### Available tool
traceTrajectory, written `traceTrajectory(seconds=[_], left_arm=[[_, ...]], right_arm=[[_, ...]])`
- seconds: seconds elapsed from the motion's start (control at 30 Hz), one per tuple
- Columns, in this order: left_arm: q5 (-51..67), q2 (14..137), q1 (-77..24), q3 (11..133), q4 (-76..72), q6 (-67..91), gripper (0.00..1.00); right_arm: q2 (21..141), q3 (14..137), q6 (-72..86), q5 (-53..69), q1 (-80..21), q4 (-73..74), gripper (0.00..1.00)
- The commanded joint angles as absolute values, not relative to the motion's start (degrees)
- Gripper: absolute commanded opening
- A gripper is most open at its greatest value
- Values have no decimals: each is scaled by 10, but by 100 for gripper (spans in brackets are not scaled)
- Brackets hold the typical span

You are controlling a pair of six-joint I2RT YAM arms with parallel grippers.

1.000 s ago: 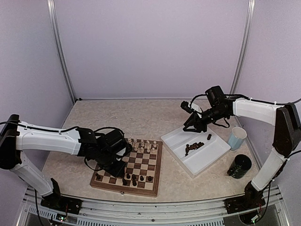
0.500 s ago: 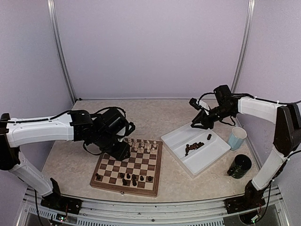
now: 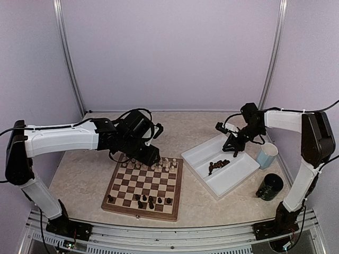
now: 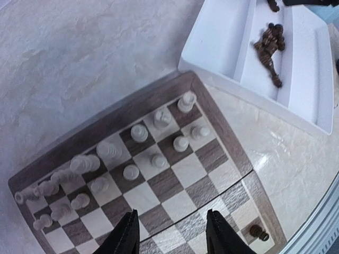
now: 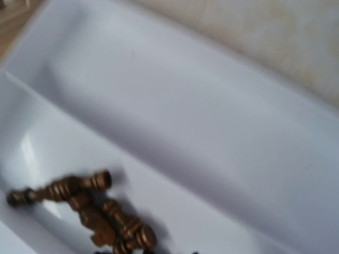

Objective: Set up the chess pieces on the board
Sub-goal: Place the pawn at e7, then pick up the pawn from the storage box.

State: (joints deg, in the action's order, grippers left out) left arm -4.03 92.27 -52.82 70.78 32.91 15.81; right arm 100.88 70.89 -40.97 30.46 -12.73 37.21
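While my left gripper (image 4: 172,238) hangs spread and empty over its 12 o'clock edge, the board (image 3: 143,182) shows light and dark brown checkered squares inside a wooden rim. It lies on the worktop (image 3: 180,127) at 6 o'clock in the top view. About sixteen cream pieces (image 4: 139,132), small turned figures, crowd its 12 o'clock rows. About eight dark pieces (image 3: 151,201) stand loosely along its 6 o'clock edge. At 3 o'clock of the board sits one white tray (image 3: 197,157), with a heap (image 3: 217,165) of dark figures too tangled to count. My right gripper (image 3: 233,147) hovers over the tray; whether it is spread I cannot tell.
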Motion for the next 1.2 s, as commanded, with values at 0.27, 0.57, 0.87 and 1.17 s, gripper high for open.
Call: traceTrajectory(seconds=[0.27, 0.57, 0.87, 1.17], left_arm=[[17, 1002, -519, 793, 211, 130, 44], [17, 1000, -519, 783, 207, 133, 44], [20, 995, -519, 771, 198, 136, 44], [25, 996, -521, 767, 192, 137, 44]], right_arm=[[1095, 729, -515, 197, -166, 420, 23], [1133, 741, -556, 172, -208, 423, 25], [1120, 734, -601, 155, -232, 445, 30], [1122, 752, -591, 167, -255, 447, 27]])
